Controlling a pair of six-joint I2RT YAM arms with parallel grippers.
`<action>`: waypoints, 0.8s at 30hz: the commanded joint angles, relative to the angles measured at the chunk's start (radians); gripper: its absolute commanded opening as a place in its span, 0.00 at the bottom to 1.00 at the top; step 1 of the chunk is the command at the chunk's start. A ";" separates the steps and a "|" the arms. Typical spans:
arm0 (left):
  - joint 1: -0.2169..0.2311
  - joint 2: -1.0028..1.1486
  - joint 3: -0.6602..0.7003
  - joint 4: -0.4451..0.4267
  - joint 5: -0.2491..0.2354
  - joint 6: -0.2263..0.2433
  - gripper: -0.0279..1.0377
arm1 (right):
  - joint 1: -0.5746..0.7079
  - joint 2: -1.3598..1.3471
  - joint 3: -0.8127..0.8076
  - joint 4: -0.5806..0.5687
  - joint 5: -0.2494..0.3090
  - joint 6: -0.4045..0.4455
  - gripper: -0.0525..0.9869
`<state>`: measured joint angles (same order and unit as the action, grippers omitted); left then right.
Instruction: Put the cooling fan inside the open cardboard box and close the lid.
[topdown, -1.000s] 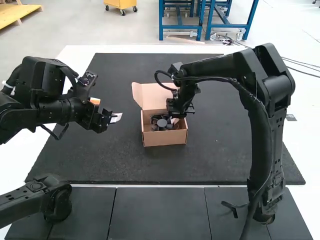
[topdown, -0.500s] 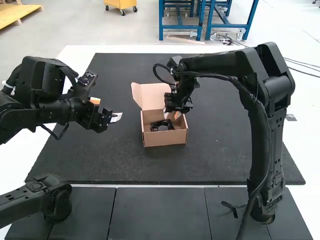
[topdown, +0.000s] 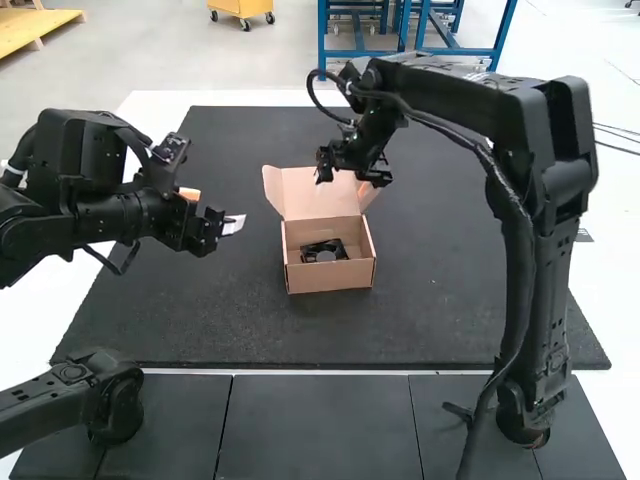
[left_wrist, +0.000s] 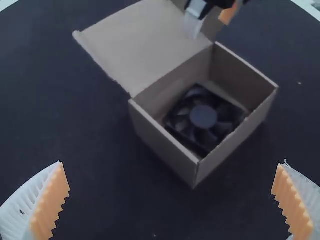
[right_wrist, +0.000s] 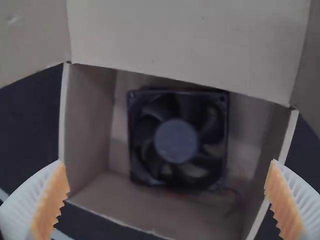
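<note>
Item 1, right gripper (topdown: 350, 170): we are seeing its white ribbed fingers (right_wrist: 292, 202) with orange pads standing wide apart and holding nothing. It is hanging above the back of the box (topdown: 330, 272), just over the top edge of the raised lid (topdown: 305, 195), without touching the box that we can make out. In its wrist view it is looking straight down into the box.

Item 2, left gripper (topdown: 222, 226): we are noting the same wide spread of fingers, again holding nothing. It is sitting to the left of the box, apart from it, with its fingers pointing toward the box.

Item 3, fan (topdown: 324, 250): black and square-framed, it is lying flat on the floor of the box with its round hub facing up. It is taking up most of the floor of the box, and nothing is touching it from above.

Item 4, box: brown cardboard, it is standing open with its lid leaning up and back from the rear wall.

Item 5, mat (topdown: 220, 300): black, it is lying under the box and spreading out on all sides of it.
</note>
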<state>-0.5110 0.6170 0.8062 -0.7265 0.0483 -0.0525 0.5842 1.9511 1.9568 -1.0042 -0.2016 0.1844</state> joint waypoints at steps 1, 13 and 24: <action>0.037 0.015 -0.016 0.010 -0.005 -0.050 0.93 | -0.014 -0.135 -0.059 0.053 0.008 -0.037 0.91; 0.092 0.109 -0.009 0.073 -0.004 -0.102 0.93 | -0.014 -0.489 -0.458 0.299 0.091 -0.016 0.91; 0.104 0.199 -0.012 0.162 -0.004 -0.159 0.93 | -0.043 -0.712 -0.811 0.653 0.180 0.010 0.91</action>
<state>-0.4240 0.8082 0.8066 -0.5869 0.0486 -0.1822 0.5636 1.2842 1.1896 -0.3965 -0.0650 0.1829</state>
